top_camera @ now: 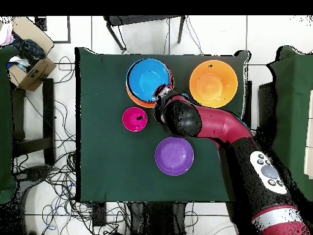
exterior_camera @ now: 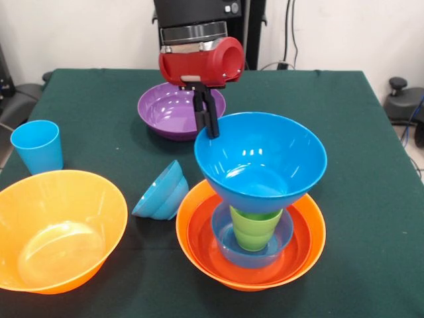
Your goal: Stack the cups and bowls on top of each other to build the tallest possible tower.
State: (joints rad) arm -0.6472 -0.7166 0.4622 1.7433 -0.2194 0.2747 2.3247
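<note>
The claw (exterior_camera: 211, 126) hangs from the red wrist with its black fingers drawn narrow at the far rim of the big blue bowl (exterior_camera: 262, 159); they pinch that rim. That bowl is held in the air over the tower (exterior_camera: 252, 225) at about 5 o'clock from the desk's (exterior_camera: 371, 199) centre in the front view: an orange bowl (exterior_camera: 311, 248) at the bottom, a red-orange bowl (exterior_camera: 202, 248) nested in it, then a small blue bowl (exterior_camera: 228, 242), a green cup (exterior_camera: 255, 228) standing upright in that, and the big blue bowl held above the cup. At 8 o'clock a second orange bowl (exterior_camera: 59, 228) stands alone. Between it and the tower a small blue bowl pile (exterior_camera: 161, 192) lies tipped on its side. A blue cup (exterior_camera: 38, 146) stands upright at 9 o'clock, and a purple bowl (exterior_camera: 169, 109) sits at 12 o'clock behind the claw. From overhead, a pink bowl (top_camera: 135, 119) lies just left of the arm (top_camera: 208, 122).
</note>
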